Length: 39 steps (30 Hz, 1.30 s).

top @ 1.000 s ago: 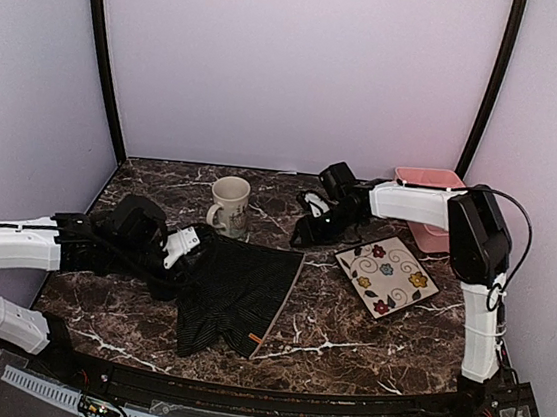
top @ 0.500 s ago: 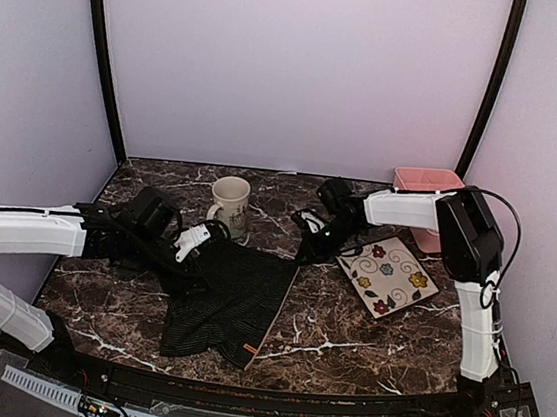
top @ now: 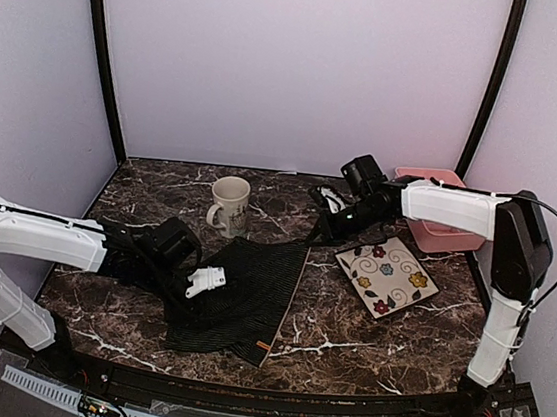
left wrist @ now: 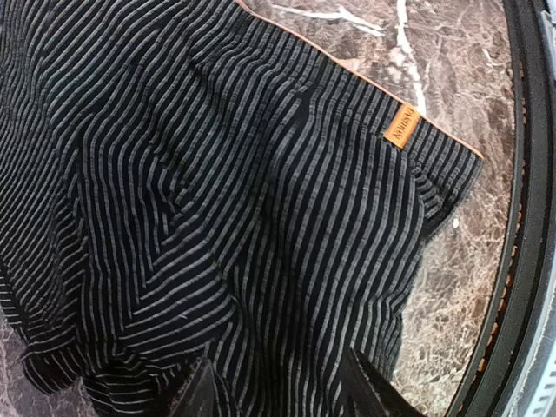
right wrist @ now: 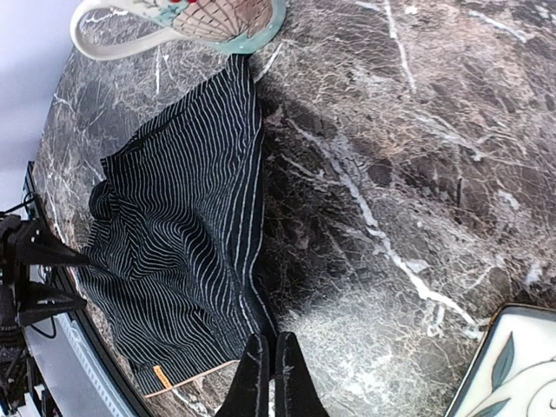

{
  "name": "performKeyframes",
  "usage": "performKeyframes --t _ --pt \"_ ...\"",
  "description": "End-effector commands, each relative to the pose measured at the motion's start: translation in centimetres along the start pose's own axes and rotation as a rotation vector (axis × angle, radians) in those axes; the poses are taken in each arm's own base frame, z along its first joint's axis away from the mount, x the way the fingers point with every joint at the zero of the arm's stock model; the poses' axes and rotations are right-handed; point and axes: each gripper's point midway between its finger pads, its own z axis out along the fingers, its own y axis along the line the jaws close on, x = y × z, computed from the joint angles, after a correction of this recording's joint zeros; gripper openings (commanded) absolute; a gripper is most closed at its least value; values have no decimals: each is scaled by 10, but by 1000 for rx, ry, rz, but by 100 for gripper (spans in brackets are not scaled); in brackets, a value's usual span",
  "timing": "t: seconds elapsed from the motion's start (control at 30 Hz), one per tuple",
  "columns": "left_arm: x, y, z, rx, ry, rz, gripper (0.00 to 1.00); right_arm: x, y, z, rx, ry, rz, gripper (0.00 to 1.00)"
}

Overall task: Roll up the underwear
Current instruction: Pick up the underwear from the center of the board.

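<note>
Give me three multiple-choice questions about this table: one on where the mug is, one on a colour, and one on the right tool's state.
1. Where does the mug stand?
A. on the flowered plate
B. on the table, behind the black underwear
C. in the pink bin

2. What colour is the underwear's small label?
A. orange
B. green
C. blue

3. How is the right tool?
A. wide open
B. shut at the underwear's far right corner
C. out of view

Answers: 1 B, it stands on bare marble just beyond the cloth. 2 A, the left wrist view shows it orange. 3 B, the right wrist view shows it closed at the cloth's corner.
</note>
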Motion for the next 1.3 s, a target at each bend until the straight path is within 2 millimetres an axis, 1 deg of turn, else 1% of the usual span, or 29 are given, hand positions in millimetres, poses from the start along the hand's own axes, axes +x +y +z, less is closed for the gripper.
performKeyframes --t 0.0,0.07,0.13,0.23,0.37,0.4,0.47,0.53,0.6,0.67,0.73,0.8,0.87,0.9,0.93,1.0,1.17,1.27 --pt "-37 -27 -18 79 -168 144 52 -6 -15 -12 40 -51 64 0" --pt "-57 -45 -24 82 -259 241 52 -5 -21 -12 36 -54 86 0" --pt "-70 -58 -23 100 -296 292 51 -3 -27 -8 38 -42 107 0" --pt "-80 -72 -7 130 -288 355 48 -1 -27 -4 31 -37 122 0" --pt "-83 -88 22 161 -235 444 48 -3 -28 -2 25 -41 134 0" --pt "-82 -89 31 155 -223 460 47 -3 -27 -2 25 -41 134 0" --pt "-85 -89 41 137 -217 490 47 -1 -28 -2 28 -36 134 0" --pt "-89 -90 48 125 -221 514 48 2 -30 -1 33 -27 134 0" --pt "-91 -96 53 143 -221 542 48 4 -30 -1 36 -22 132 0" --pt "-89 -101 60 155 -209 576 48 5 -31 -1 39 -20 132 0" --pt "-87 -103 68 156 -192 592 46 5 -32 0 39 -17 134 0" --pt "-85 -101 75 146 -178 600 43 5 -31 1 38 -14 135 0" --pt "-83 -99 79 133 -165 606 34 6 -32 1 38 -14 138 0" --pt "-81 -99 80 129 -155 608 28 7 -33 1 39 -12 140 0" --pt "-79 -98 80 129 -143 610 23 8 -33 1 40 -9 140 0" --pt "-73 -94 77 112 -119 604 16 12 -35 1 47 -1 146 0" --pt "-62 -93 53 90 -140 576 0 26 -41 -4 79 18 164 0" --pt "-71 -92 26 68 -207 514 0 41 -44 -11 102 41 187 0"
